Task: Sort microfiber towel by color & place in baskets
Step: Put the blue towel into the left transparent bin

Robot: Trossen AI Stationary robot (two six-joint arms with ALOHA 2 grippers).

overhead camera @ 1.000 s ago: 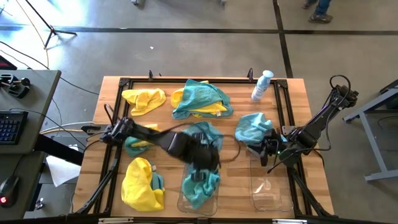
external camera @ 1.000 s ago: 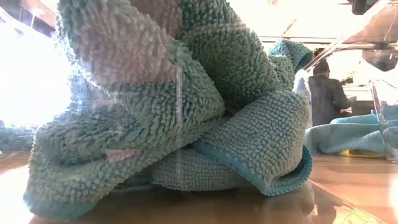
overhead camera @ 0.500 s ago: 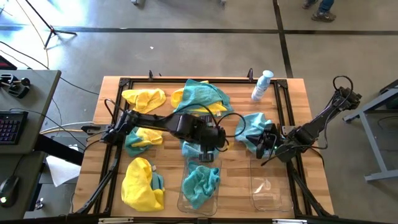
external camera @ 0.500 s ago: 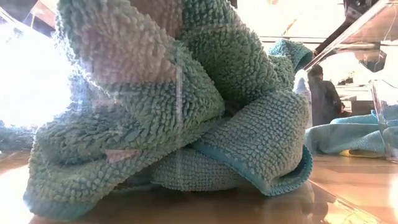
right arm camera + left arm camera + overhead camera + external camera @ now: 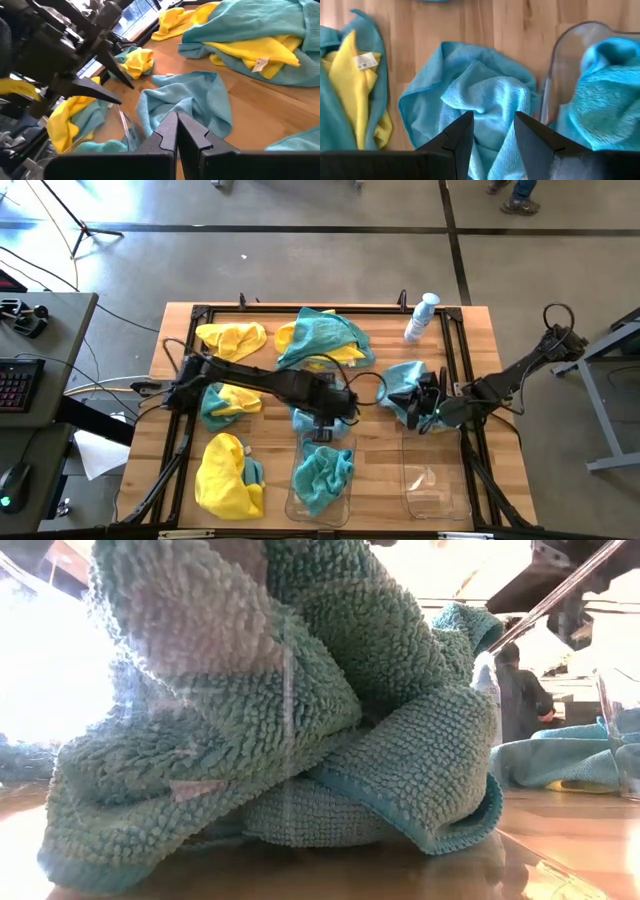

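My left gripper (image 5: 328, 423) (image 5: 492, 117) hangs open, pointing down, well above a teal-blue microfiber towel (image 5: 312, 418) (image 5: 480, 95) bunched at the table's middle. Nearer the front edge, another teal towel (image 5: 322, 475) (image 5: 270, 710) lies in a clear basket (image 5: 296, 502) (image 5: 547, 80). A second clear basket (image 5: 435, 488) stands to its right. My right gripper (image 5: 422, 408) (image 5: 176, 120) is shut with nothing between its fingers, beside a teal towel (image 5: 403, 385) at the right.
Yellow towels lie at the far left (image 5: 232, 340) and near left (image 5: 226, 475). A teal-and-yellow heap (image 5: 322, 338) sits at the far middle and a smaller one (image 5: 225, 405) at the left. A spray bottle (image 5: 422, 317) stands far right. A person (image 5: 525, 690) shows beyond the table.
My left gripper has gone from over the basket toward the table's far edge and down, and now hangs over the teal towel at the middle, still open. My right gripper has swung a little toward the far edge, staying shut. No towel has moved.
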